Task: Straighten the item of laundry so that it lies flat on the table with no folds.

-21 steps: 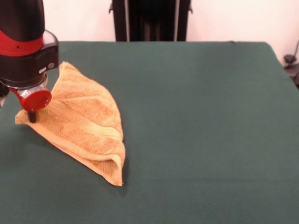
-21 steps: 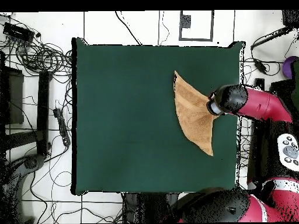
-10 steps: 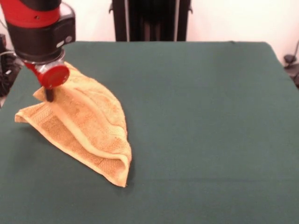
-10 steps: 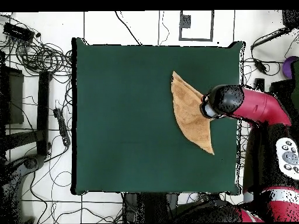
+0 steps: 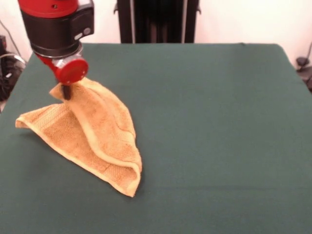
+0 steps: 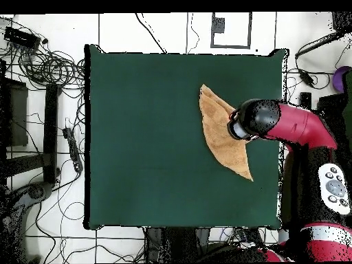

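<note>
The item of laundry is a golden-tan terry towel, folded over itself into a rough triangle at the left of the green table. A woven band runs along its near fold. My gripper is shut on the towel's top layer and holds that corner lifted off the table, so the cloth hangs in a tent. From overhead the towel lies near the table's right edge, with the gripper over its right side. The fingers are mostly hidden by the red wrist disc.
The table stretches wide beyond the towel. Cables and stands lie on the floor to the left in the overhead view. A black stand rises behind the table's far edge.
The gripper has risen and moved away from the table's edge toward the middle, pulling the towel's corner up with it. The top layer has peeled off the lower one.
</note>
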Tool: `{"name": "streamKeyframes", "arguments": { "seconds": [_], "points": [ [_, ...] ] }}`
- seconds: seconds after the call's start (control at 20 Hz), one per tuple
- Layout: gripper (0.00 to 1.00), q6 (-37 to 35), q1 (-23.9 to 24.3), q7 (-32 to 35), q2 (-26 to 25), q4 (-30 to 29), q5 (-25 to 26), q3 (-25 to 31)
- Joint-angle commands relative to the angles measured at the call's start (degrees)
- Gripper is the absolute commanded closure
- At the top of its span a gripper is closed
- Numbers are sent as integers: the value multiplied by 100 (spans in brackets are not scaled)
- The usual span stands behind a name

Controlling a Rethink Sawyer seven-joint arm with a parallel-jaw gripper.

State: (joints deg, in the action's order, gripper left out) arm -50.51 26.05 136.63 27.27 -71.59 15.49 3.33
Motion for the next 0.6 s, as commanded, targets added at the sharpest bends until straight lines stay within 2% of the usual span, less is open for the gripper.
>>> {"name": "streamKeyframes", "arguments": {
  "seconds": [0.05,0.35,0.6],
  "points": [
    [100,231,-398,1534,-143,-1501,-773,126],
    [100,884,-848,2279,-45,-2070,-1410,-127],
    [100,1045,-1226,2461,86,-2354,-1841,-378]
  ]
}}
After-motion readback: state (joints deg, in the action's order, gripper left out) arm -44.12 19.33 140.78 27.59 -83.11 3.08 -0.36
